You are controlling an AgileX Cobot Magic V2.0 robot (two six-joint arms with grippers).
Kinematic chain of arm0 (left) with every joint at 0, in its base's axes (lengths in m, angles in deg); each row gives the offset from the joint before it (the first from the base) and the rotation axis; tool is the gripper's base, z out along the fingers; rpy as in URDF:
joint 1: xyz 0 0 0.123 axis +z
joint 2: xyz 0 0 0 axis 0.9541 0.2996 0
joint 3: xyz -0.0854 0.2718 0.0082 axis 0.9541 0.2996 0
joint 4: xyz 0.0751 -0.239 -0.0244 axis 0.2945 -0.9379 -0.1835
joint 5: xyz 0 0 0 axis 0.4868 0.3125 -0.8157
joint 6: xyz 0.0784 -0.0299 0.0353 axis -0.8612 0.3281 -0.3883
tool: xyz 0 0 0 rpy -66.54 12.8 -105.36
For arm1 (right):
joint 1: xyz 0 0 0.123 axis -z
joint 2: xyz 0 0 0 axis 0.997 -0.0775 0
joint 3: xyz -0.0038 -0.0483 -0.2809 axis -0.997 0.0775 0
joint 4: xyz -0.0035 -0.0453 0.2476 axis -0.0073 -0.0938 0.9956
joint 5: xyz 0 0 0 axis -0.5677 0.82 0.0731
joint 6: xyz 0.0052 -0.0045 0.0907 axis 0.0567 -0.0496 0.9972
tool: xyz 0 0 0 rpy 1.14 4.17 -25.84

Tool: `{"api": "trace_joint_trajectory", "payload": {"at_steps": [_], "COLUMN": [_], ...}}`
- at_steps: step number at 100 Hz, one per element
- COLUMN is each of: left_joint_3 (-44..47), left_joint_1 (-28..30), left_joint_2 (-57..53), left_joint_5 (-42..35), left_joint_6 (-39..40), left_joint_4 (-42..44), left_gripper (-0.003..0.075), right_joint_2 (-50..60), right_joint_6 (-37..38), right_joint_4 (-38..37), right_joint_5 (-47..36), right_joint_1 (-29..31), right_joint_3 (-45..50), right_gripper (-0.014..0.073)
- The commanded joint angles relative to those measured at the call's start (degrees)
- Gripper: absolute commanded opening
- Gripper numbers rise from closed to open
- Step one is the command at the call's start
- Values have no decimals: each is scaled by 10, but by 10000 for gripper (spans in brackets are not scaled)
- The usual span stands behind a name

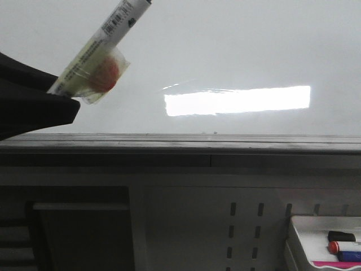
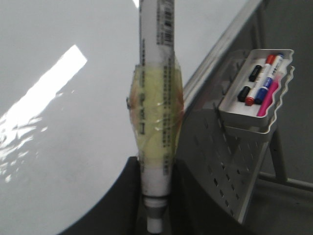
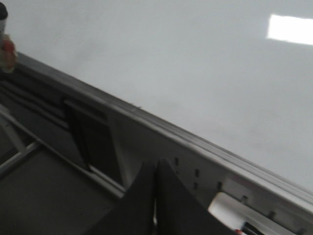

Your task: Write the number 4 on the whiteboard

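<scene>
The whiteboard [image 1: 237, 51] is glossy white with a bright rectangular reflection and a grey metal ledge [image 1: 225, 144] along its lower edge. No number 4 shows on it; its surface is blank in all views. My left gripper [image 2: 155, 171] is shut on a white marker [image 2: 155, 98] wrapped in yellowish tape. In the front view the marker [image 1: 107, 42] slants up and to the right from the gripper [image 1: 53, 93] at the left, in front of the board. My right gripper [image 3: 155, 169] is shut and empty, below the ledge [image 3: 161, 127].
A small white tray [image 1: 316, 237] with red, blue, black and pink markers hangs on the perforated grey panel [image 1: 225, 226] at lower right; it also shows in the left wrist view [image 2: 259, 93]. A dark recess [image 1: 79, 231] lies under the ledge at left.
</scene>
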Motion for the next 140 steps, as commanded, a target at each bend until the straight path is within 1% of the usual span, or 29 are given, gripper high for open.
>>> {"api": "trace_joint_trajectory", "payload": {"at_steps": [1, 5, 8, 10, 12, 19, 24, 38, 50, 60, 75, 80, 85, 90, 94, 95, 96, 98, 99, 100, 101, 102, 106, 109, 122, 127, 129, 134, 140], "left_joint_3": [-2, 1, 2, 2, 2, 2, 2, 2, 2, 2, 2, 2, 2, 2, 2, 2, 2, 2, 2, 2, 2, 2, 2, 2, 2, 2, 2, 2, 2], "left_joint_1": [-2, -2, -2, -2, -2, -2, -2, -2, -2, -2, -2, -2, -2, -2, -2, -2, -2, -2, -2, -2, -2, -2, -2, -2, -2, -2, -2, -2, -2], "left_joint_2": [-30, -35, -40, -42, -43, -44, -44, -44, -44, -44, -44, -44, -44, -44, -44, -44, -44, -44, -44, -44, -44, -44, -44, -44, -44, -44, -44, -44, -48], "left_joint_5": [-60, -68, -70, -70, -71, -78, -84, -87, -87, -87, -87, -87, -87, -87, -87, -87, -87, -87, -87, -87, -87, -87, -87, -87, -87, -83, -80, -74, -67], "left_joint_6": [6, 6, 6, 6, 6, 6, 6, 6, 6, 6, 6, 6, 6, 6, 6, 6, 6, 6, 6, 6, 6, 6, 6, 6, 6, 6, 6, 6, 6], "left_joint_4": [43, 54, 61, 66, 68, 69, 69, 80, 89, 89, 89, 89, 89, 89, 89, 89, 89, 89, 89, 89, 89, 89, 89, 89, 85, 72, 63, 42, 16], "left_gripper": [-20, -20, -20, -20, -20, -20, -20, -20, -20, -20, -20, -20, -20, -20, -20, -20, -20, -20, -20, -20, -20, -20, -20, -20, -13, 22, 50, 137, 275], "right_joint_2": [-33, -50, -62, -72, -83, -121, -152, -248, -312, -358, -394, -400, -404, -405, -405, -405, -405, -405, -405, -405, -405, -405, -405, -405, -405, -405, -405, -405, -405], "right_joint_6": [-7, -7, -7, -7, -7, -7, -7, -7, -7, -7, -7, -7, -7, -7, -7, -7, -7, -7, -7, -7, -7, -7, -7, -7, -7, -7, -7, -7, -7], "right_joint_4": [9, 9, 9, 9, 9, 9, 9, -1, -2, -2, -2, -2, -2, -2, -1, -1, -1, 0, 2, 2, 2, 3, 3, 3, 7, 0, -2, -2, 8], "right_joint_5": [-51, -65, -76, -85, -94, -123, -140, -192, -220, -219, -204, -195, -195, -195, -198, -198, -198, -198, -197, -197, -195, -194, -187, -183, -174, -174, -174, -174, -174], "right_joint_1": [-54, -83, -103, -118, -133, -180, -211, -269, -279, -281, -291, -291, -291, -291, -291, -291, -291, -291, -291, -291, -291, -291, -291, -291, -291, -291, -291, -291, -288], "right_joint_3": [-30, -35, -39, -42, -45, -59, -71, -114, -153, -188, -226, -233, -236, -238, -238, -238, -238, -238, -238, -238, -238, -238, -238, -238, -238, -238, -238, -238, -238], "right_gripper": [28, 83, 151, 181, 241, 363, 400, 395, 395, 395, 395, 386, 358, 315, 248, 248, 210, 182, 136, 136, 104, 104, -15, -74, -64, -64, -64, -64, -64]}}
